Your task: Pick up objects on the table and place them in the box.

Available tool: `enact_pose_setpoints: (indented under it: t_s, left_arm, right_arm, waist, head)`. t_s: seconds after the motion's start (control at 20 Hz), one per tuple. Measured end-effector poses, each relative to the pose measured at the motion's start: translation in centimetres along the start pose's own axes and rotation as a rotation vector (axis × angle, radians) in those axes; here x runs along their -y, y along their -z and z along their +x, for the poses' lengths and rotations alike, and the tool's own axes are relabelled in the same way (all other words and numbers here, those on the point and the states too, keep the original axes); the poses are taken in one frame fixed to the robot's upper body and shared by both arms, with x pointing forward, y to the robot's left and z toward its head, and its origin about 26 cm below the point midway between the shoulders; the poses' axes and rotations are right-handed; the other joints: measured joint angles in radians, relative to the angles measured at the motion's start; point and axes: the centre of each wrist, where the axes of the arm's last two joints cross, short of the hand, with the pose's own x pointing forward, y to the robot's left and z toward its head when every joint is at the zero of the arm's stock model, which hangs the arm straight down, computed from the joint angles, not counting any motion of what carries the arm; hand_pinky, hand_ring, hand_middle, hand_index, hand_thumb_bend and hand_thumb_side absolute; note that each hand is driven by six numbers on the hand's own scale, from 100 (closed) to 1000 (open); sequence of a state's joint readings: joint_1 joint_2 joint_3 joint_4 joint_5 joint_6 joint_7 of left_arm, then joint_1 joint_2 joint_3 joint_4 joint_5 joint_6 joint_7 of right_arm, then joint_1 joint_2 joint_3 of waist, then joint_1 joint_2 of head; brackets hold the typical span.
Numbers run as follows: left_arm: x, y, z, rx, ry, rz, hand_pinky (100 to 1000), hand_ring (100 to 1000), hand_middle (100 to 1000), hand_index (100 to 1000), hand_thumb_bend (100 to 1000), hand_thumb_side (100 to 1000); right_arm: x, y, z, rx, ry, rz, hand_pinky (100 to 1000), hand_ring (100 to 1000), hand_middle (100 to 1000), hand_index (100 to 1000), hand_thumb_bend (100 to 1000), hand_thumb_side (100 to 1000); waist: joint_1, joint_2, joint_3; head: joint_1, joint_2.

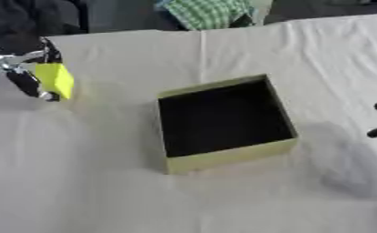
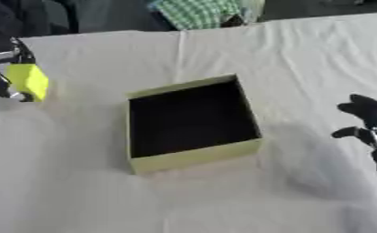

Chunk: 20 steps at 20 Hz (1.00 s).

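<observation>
Our worktop (image 1: 96,182) is draped in a pale, softly wrinkled cloth. Near its middle sits the box (image 1: 227,157), an open rectangular carton with thin yellow-green walls and a dark inside, turned slightly askew to the worktop's edges.

At the far left we hold a yellow block (image 1: 54,78) in our left hand (image 1: 20,75), whose dark fingers are curled round it from the left and above. The block is smooth and flat-sided, tilted a little. It hangs well apart from the box, to the box's left.

Our right hand (image 2: 371,120) shows at the right edge, beside the box, black, fingers relaxed and holding nothing.

At the far edge lies a green checked cloth (image 1: 207,12).
</observation>
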<state>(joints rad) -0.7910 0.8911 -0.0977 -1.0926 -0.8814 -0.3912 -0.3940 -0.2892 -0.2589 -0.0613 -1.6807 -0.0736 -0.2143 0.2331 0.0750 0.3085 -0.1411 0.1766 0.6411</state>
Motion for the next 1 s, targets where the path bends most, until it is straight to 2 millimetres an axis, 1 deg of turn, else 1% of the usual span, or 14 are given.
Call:
enact_pose_setpoints:
  t_s: [0.15, 0.3, 0.45, 0.75, 0.9, 1.0]
  left_arm:
    - [-2.5, -1.2, 1.1, 0.066, 0.027, 0.084, 680, 531, 480, 623, 543, 216]
    - [-5.4, -2.5, 3.3, 0.159, 0.069, 0.183, 681, 531, 481, 624, 542, 211]
    - [-8.3, -3.7, 6.3, 0.277, 0.117, 0.283, 682, 534, 483, 627, 543, 209]
    - [-13.7, -5.7, 13.0, 0.545, 0.220, 0.433, 682, 534, 484, 629, 541, 209]
    - [-15.9, -5.9, 16.3, 0.675, 0.267, 0.471, 682, 536, 486, 630, 542, 212]
    - [-16.8, -5.6, 18.3, 0.750, 0.290, 0.476, 683, 535, 485, 629, 533, 213]
  right_arm:
    - [0.0, 0.0, 0.0, -0.002, 0.000, 0.000, 582, 887, 733, 870, 100, 778]
    - [0.0, 0.0, -0.1, -0.003, 0.000, 0.001, 582, 887, 733, 870, 100, 778]
    - [0.0, 0.0, -0.1, -0.003, 0.001, 0.004, 582, 887, 733, 870, 100, 776]
    - [-0.2, 0.0, -0.1, -0.001, 0.002, 0.017, 582, 888, 733, 870, 100, 777]
    - [-0.2, 0.0, -0.1, -0.002, 0.003, 0.025, 582, 888, 734, 870, 100, 777]
    - [-0.4, 0.1, -0.1, -0.002, 0.004, 0.033, 582, 888, 734, 870, 100, 777]
  waist:
    - [0.001, 0.000, 0.004]
    - [0.000, 0.000, 0.005]
    - [0.000, 0.000, 0.007]
    - [-0.003, -0.002, 0.007]
    - [-0.003, -0.008, 0.008]
    - [-0.003, -0.009, 0.010]
  head:
    - [-0.004, 0.000]
    - [-0.004, -0.001]
    - [-0.004, -0.001]
    - [-0.003, -0.001]
    - [-0.003, -0.001]
    - [-0.002, -0.001]
